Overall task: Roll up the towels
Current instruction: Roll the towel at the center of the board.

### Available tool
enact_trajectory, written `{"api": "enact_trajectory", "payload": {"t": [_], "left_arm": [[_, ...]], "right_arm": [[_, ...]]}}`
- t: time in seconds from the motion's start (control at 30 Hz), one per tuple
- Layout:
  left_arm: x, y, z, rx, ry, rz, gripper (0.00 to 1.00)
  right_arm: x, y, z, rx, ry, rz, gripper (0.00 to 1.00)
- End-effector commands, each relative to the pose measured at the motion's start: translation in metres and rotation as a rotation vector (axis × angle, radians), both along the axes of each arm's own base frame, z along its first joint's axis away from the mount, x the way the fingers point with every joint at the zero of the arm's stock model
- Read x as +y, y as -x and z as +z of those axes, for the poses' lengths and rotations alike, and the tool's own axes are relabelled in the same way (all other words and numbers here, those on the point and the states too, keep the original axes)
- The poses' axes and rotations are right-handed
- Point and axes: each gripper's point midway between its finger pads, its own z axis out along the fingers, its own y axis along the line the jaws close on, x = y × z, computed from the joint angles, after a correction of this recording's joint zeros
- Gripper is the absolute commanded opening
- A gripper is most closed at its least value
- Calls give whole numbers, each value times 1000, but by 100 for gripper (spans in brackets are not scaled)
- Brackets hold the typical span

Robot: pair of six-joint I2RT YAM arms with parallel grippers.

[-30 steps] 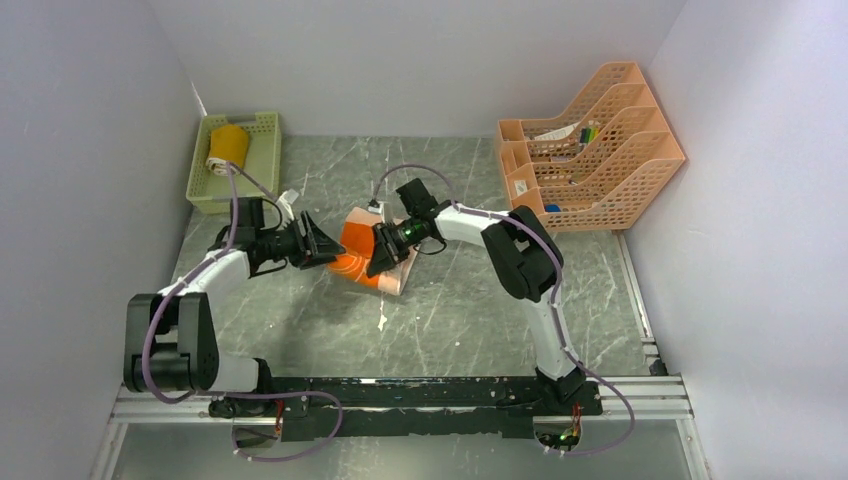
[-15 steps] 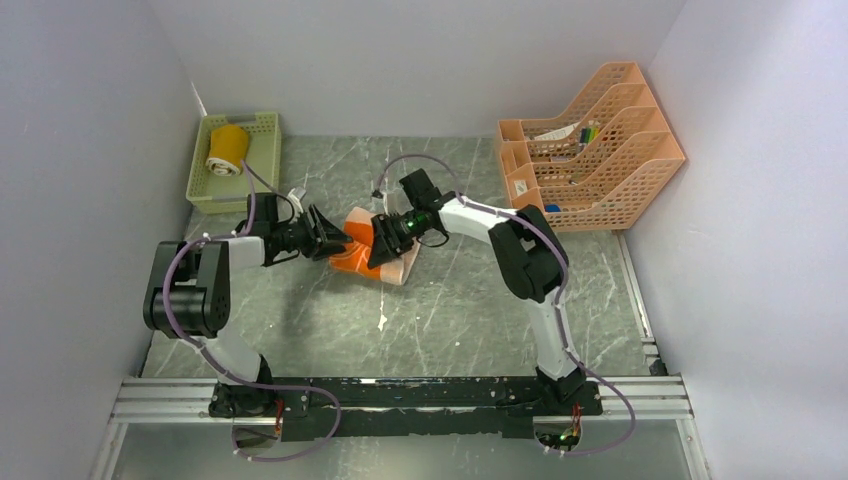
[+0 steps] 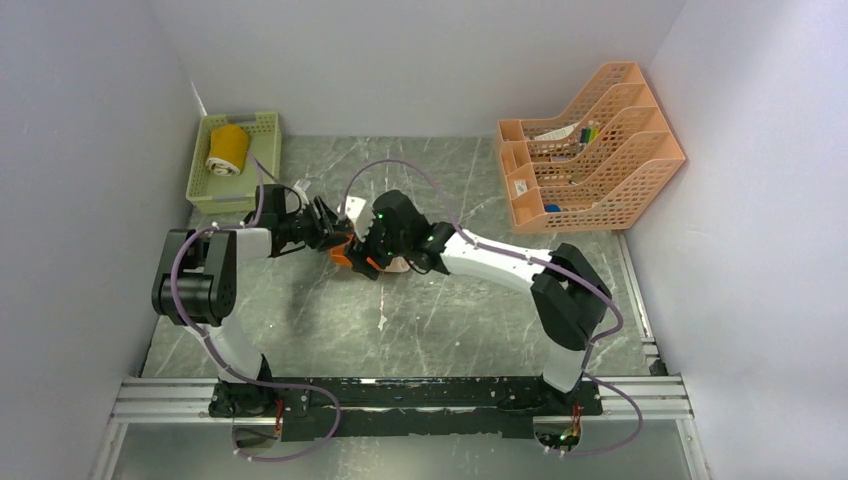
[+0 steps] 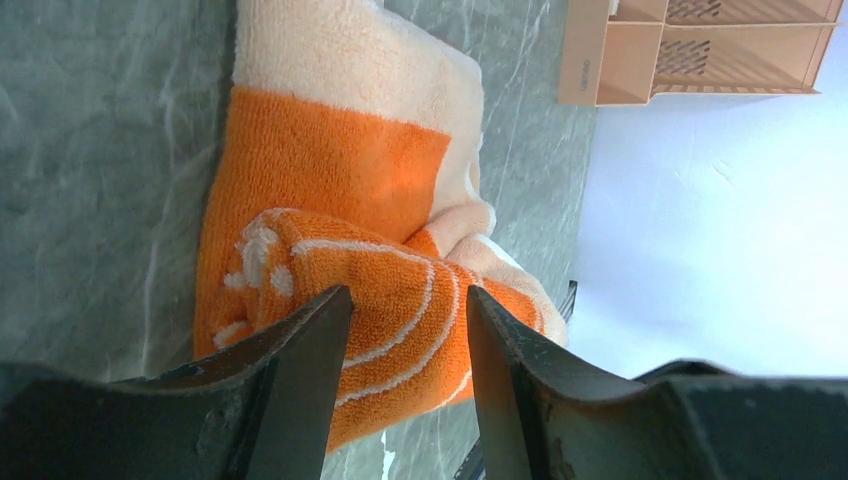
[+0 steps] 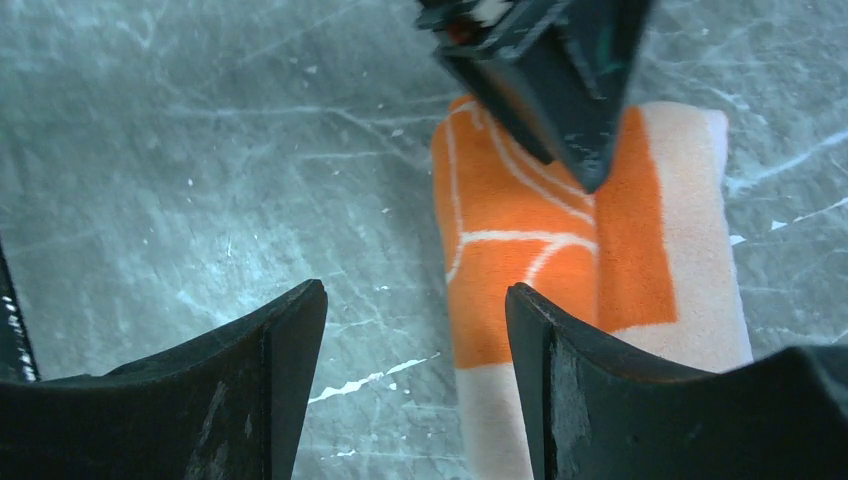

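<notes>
— What's in the containers?
— The green basket (image 3: 262, 158) at ten o'clock holds the rolled mustard towel (image 3: 228, 150). The peach file rack (image 3: 600, 160) at two o'clock holds bits too small to name.
— And the orange towel (image 4: 340, 170)?
— On the table (image 3: 450, 320), just off centre toward ten o'clock, mostly hidden from above by both arms. The left gripper (image 4: 407, 295) has its jaws apart astride the rolled end; I can't tell if they bite. The right gripper (image 5: 415, 290) is spread wide, empty, just beside the towel.
</notes>
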Motion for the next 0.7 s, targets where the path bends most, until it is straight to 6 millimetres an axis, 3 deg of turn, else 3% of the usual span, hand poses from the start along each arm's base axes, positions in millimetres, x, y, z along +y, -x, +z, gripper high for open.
{"api": "enact_trajectory", "payload": {"t": [0.0, 0.13, 0.33, 0.47, 0.67], "left_arm": [[-5, -16, -2, -28, -34, 12, 58], [-5, -25, 5, -39, -38, 14, 59], [-11, -35, 17, -51, -26, -9, 59], [-13, -41, 24, -53, -16, -18, 59], [-8, -61, 74, -137, -37, -35, 60]], "right_arm": [[-1, -6, -23, -139, 118, 18, 67], [-4, -9, -42, -168, 181, -7, 67], [-24, -37, -61, -338, 264, -180, 66], [-33, -49, -79, -346, 344, -255, 62], [-44, -56, -98, -228, 375, -320, 53]]}}
